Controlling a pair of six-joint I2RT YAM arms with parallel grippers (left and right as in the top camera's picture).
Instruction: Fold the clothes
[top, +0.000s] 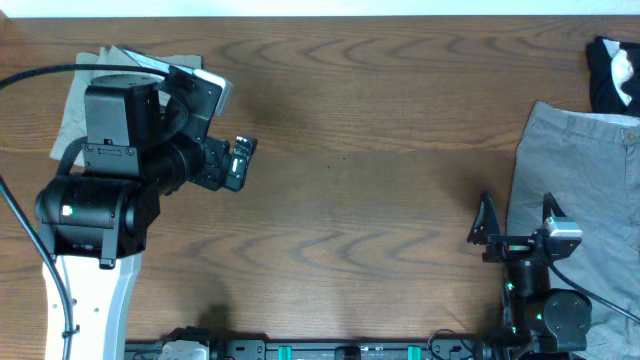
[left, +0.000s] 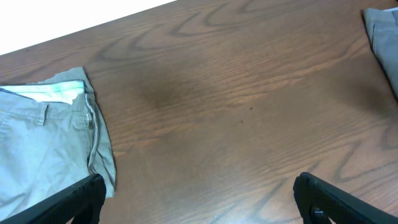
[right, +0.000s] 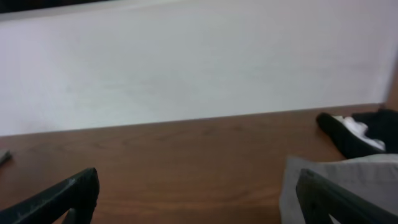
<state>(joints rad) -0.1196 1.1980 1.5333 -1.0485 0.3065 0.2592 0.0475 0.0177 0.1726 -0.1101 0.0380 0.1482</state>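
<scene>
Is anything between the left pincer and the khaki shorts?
Nothing visible. In the wrist view the shorts lie flat right beside one finger of the open left pincer, with only bare table next to them. From overhead, the arm itself covers most of them.

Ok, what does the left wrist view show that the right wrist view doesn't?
Only the left wrist view shows the pale khaki-green shorts, lying at the left with whitish lining showing at the waistband. Only the right wrist view shows the small black-and-white garment. Both show the wooden table and an edge of the grey shorts. Each also shows its own hand open and empty: the left hand and the right hand.
</scene>
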